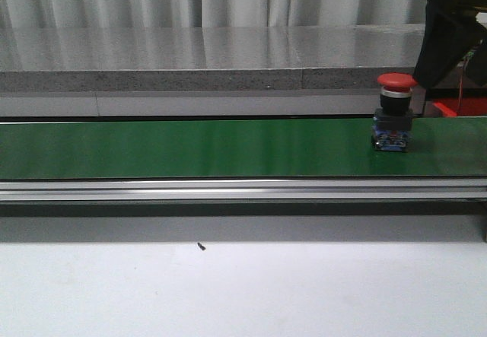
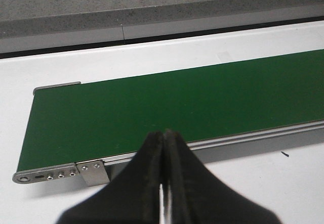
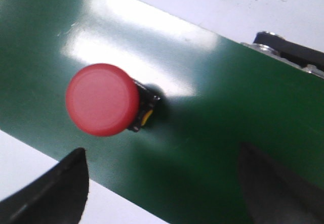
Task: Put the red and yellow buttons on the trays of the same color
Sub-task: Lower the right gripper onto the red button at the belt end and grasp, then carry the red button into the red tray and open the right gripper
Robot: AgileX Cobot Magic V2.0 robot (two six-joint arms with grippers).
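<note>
Okay, white tabletop (image 1: 228, 291) first, with the long green belt (image 1: 190, 148) running side to side across it. A sliver of the red tray (image 1: 456, 108) shows behind the belt at the far right, cut off by the picture's edge; no yellow tray visible. My left end effector (image 2: 163, 193) is held high, short of the belt, fingers pressed together, holding nothing. My right end effector (image 3: 162, 183) has its fingers spread wide apart, empty, hovering above the belt's right end. The red button (image 1: 396, 112) stands upright on the belt near that right end, cap up, long axis vertical, touching only the belt. In the right wrist view the button (image 3: 104, 100) sits off-centre, ahead of the open fingers and toward one finger, not yet between them. Right arm is clearly nearer; left is well apart. Likely next: centre over the cap, descend, close.
</note>
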